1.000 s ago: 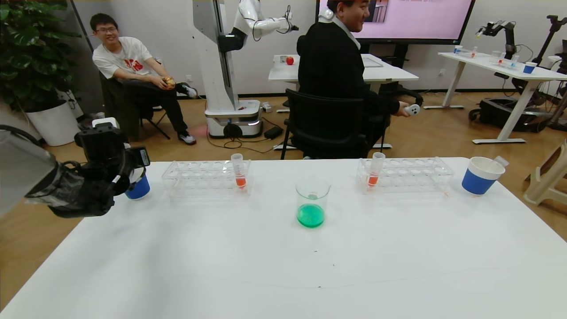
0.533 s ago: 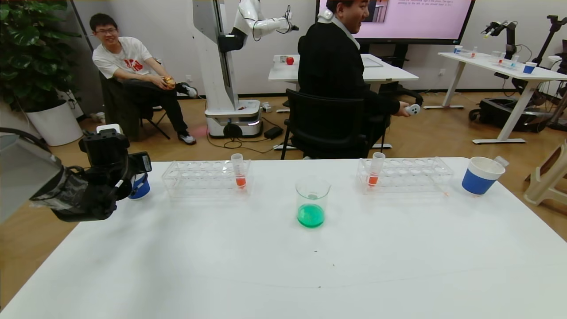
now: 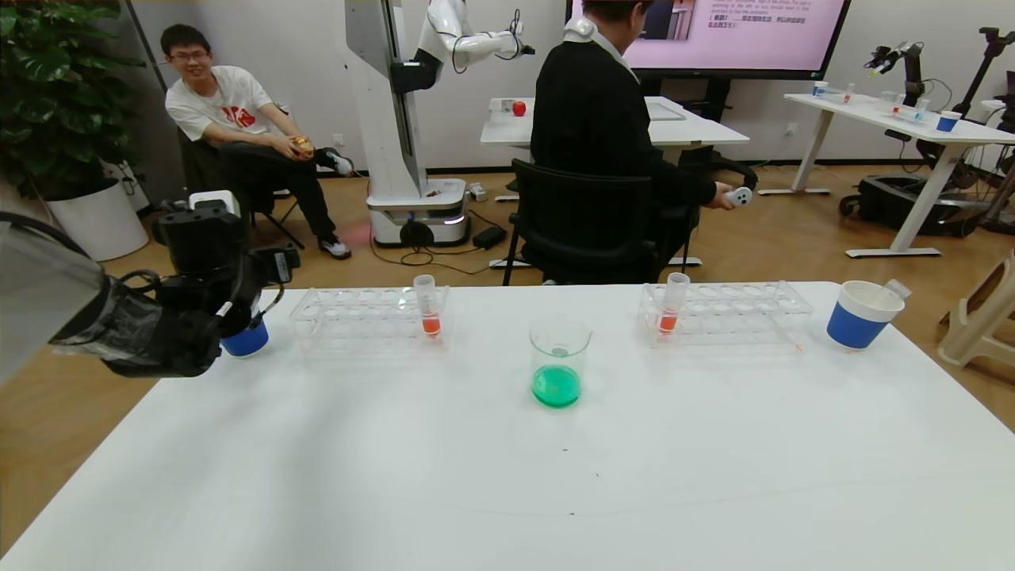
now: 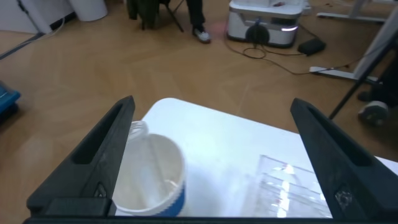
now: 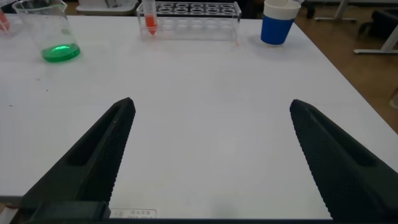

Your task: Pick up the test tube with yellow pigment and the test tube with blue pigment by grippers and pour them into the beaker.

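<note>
White bench [image 3: 492, 476] fills the head view, and across it everything sits along the far half. Two clear racks line the far edge: the left rack [image 3: 369, 317] with one orange-red tube [image 3: 428, 305] standing in it, the right rack [image 3: 725, 312] with another orange-red tube [image 3: 672, 303] at its left end. Between them, nearer the middle of the bench, stands the beaker [image 3: 559, 362], upright, holding green liquid in its bottom. Neither rack shows a yellow tube or a blue one.

At the far left corner the left gripper [image 4: 211, 155] hangs above a blue-and-white paper cup [image 3: 246, 339], fingers spread wide and holding nothing. From its wrist camera the cup [image 4: 152, 177] sits just beside one finger, and a clear tube [image 4: 138, 129] pokes up from inside it at the rim; I cannot tell what colour of liquid, if any, it holds.

Over at the far right corner stands a second paper cup [image 3: 860, 314], and a clear tube end [image 3: 896, 288] leans out over its rim.

The right gripper [image 5: 211, 155] is out of the head view; its own camera shows it low by the near edge on the right side, fingers wide apart, empty, with the beaker [image 5: 50, 34] and right rack [image 5: 189, 18] well beyond it.
</note>
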Tool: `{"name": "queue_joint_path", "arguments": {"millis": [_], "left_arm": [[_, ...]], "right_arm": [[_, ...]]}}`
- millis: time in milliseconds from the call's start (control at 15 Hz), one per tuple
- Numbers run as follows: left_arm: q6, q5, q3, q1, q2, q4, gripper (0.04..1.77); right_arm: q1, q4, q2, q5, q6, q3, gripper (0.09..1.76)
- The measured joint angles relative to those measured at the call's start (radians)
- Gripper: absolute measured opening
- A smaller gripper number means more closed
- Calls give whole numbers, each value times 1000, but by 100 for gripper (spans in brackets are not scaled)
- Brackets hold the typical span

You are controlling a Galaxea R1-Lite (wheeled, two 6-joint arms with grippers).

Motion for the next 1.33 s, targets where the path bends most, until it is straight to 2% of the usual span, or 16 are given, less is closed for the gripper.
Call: {"name": "queue_joint_path", "arguments": {"millis": [133,267,400,600,867,1000,1133,1333], "left_arm": [[0,-16,2,-91,-42,3,174],[0,-64,28,-152,-108,7,174],[11,-106,73,-183,-193,39,174],[55,-125,147,-191,-350,82,174],[106,-139,274,-160,-577,99,174],[126,-142,355,-122,-692,101,174],[131,-154,440,-55,-805,101,174],[129,-223,578,77,-976,101,174]], "right_arm": [[0,0,0,0,0,0,174],[0,0,0,0,0,0,174],[0,0,0,0,0,0,174],[0,0,0,0,0,0,174],[0,0,0,0,0,0,174],[0,0,0,0,0,0,174],[0,0,0,0,0,0,174],[0,0,0,0,0,0,174]]}}
